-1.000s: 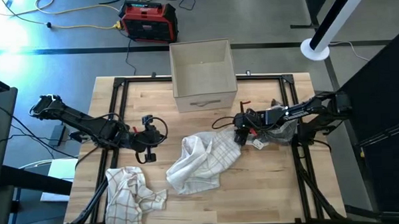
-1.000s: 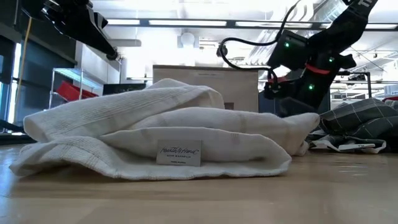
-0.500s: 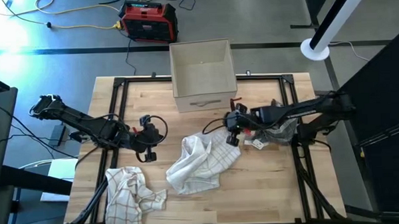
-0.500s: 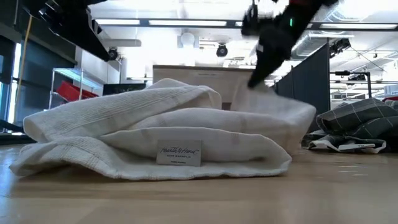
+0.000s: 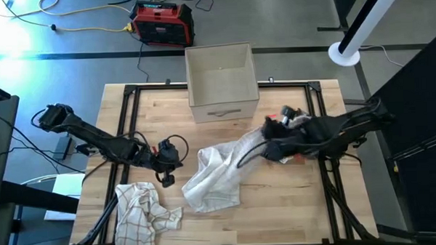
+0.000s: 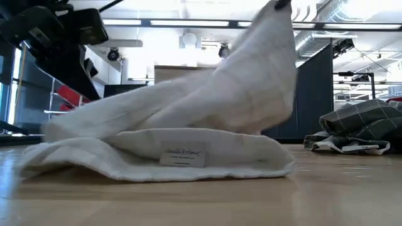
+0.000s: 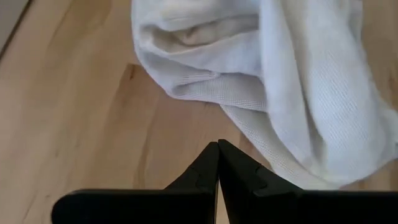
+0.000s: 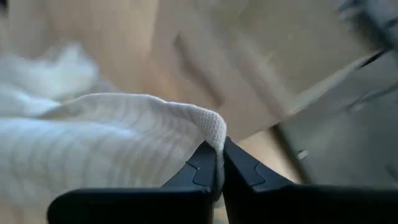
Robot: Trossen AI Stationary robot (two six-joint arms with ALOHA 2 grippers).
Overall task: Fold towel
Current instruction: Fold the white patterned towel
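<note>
The white towel (image 5: 214,175) lies crumpled on the table's middle; its lower folds (image 6: 157,157) rest on the wood while one end rises in a ridge (image 6: 251,75). My right gripper (image 8: 217,158) is shut on that raised end, above the table right of the towel (image 5: 269,137). My left gripper (image 7: 218,155) is shut, holds nothing and hovers just left of the towel (image 5: 169,170). My right gripper pinches an edge of the towel (image 8: 213,127) between its two fingers, at the towel's right end. That end is lifted well above the table (image 6: 273,16). The cloth slopes down from it to the folds that stay on the wood.
A second, checked towel (image 5: 140,211) lies bunched at the near left corner. A pale open box (image 5: 221,82) stands at the far edge. A dark checked cloth (image 6: 358,125) lies on the right, under my right arm. Bare wood (image 5: 293,200) shows near right.
My right gripper went left to the towel's right end, then rose and drew back toward the right with that end. The end has lifted into a tall slope; the lower folds stayed on the table. My left gripper edged toward the towel.
</note>
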